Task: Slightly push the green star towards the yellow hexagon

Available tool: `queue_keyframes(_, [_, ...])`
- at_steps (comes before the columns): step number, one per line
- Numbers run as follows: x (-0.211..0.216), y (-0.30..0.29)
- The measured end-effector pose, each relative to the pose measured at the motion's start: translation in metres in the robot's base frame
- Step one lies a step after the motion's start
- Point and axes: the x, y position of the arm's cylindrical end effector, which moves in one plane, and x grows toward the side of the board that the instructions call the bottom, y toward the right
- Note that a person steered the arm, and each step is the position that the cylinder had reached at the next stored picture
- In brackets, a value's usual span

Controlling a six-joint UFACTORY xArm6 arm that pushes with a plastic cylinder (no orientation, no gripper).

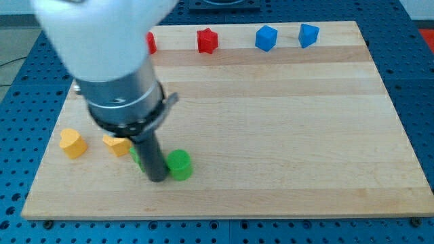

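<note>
Camera view, the only one. My tip (158, 178) is a bare rod, no jaws, holding nothing; it rests on the wooden board (271, 129) near the view's bottom left.

Just to the view's left of the rod, mostly hidden behind it, a sliver of green (136, 157); I take this for the green star, shape not readable. Touching the rod on the view's right: a green cylinder (180, 165).

Yellow block (117, 144) just to the upper left of the star, partly under the arm, probably the yellow hexagon. A yellow heart-like block (72, 143) farther left.

Along the top edge: red star (207, 41), a red block (150, 43) half hidden, two blue blocks (266, 38) (308, 34).

Judgement: the star already sits near its target. Push short and slow toward the view's upper left, stop before contact, keep clear of the cylinder.
</note>
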Motion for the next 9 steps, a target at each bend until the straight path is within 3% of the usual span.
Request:
queue_keyframes(2, [0.006, 0.035])
queue_keyframes(3, [0.002, 0.079])
queue_keyframes(4, [-0.029, 0.124])
queue_keyframes(6, [0.049, -0.004])
queue_keyframes(7, [0.013, -0.036])
queue_keyframes(9, [-0.002, -0.028])
